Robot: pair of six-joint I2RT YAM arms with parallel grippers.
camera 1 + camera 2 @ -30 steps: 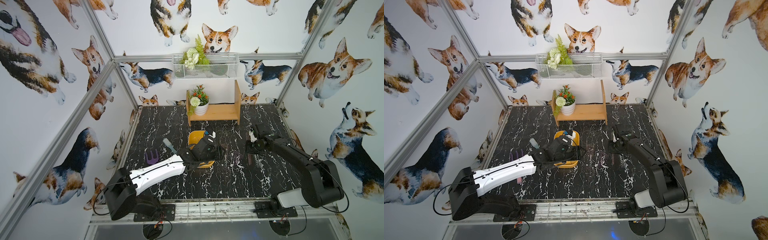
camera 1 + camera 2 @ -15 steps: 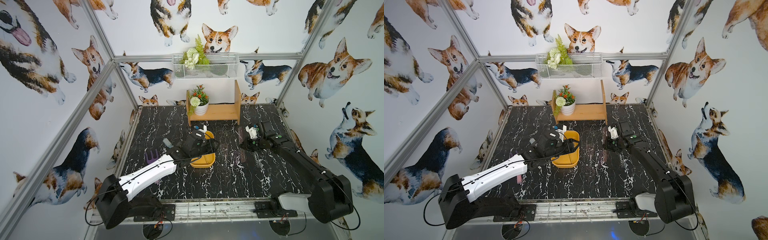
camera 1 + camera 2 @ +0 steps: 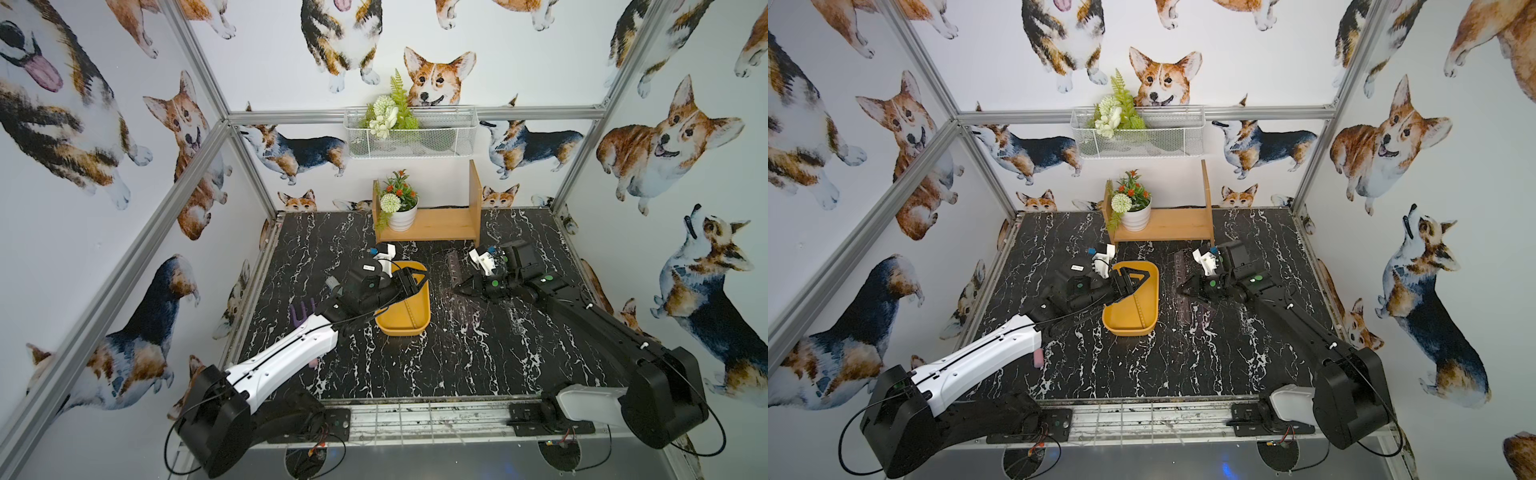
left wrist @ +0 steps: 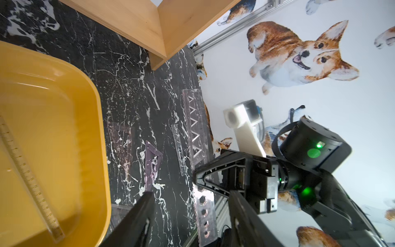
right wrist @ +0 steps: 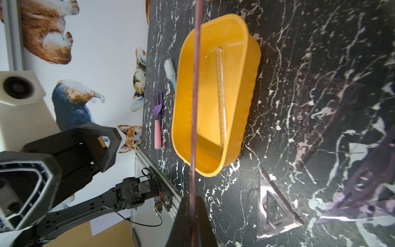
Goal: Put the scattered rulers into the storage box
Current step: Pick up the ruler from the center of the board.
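With one ruler (image 5: 220, 96) now lying in the storage box (image 3: 395, 322) at frame centre, the left hand (image 3: 417, 278) has released and drawn back empty, while the right hand (image 3: 459, 289), clenched on another ruler (image 5: 195, 96), looks next to deliver.

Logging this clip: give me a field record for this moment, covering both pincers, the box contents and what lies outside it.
left pincer: open, empty, by the storage box
right pincer: shut on the stencil ruler
in box: one straight ruler
on table: clear set square, purple-tinted set square, short clear ruler
not a ruler: purple rake
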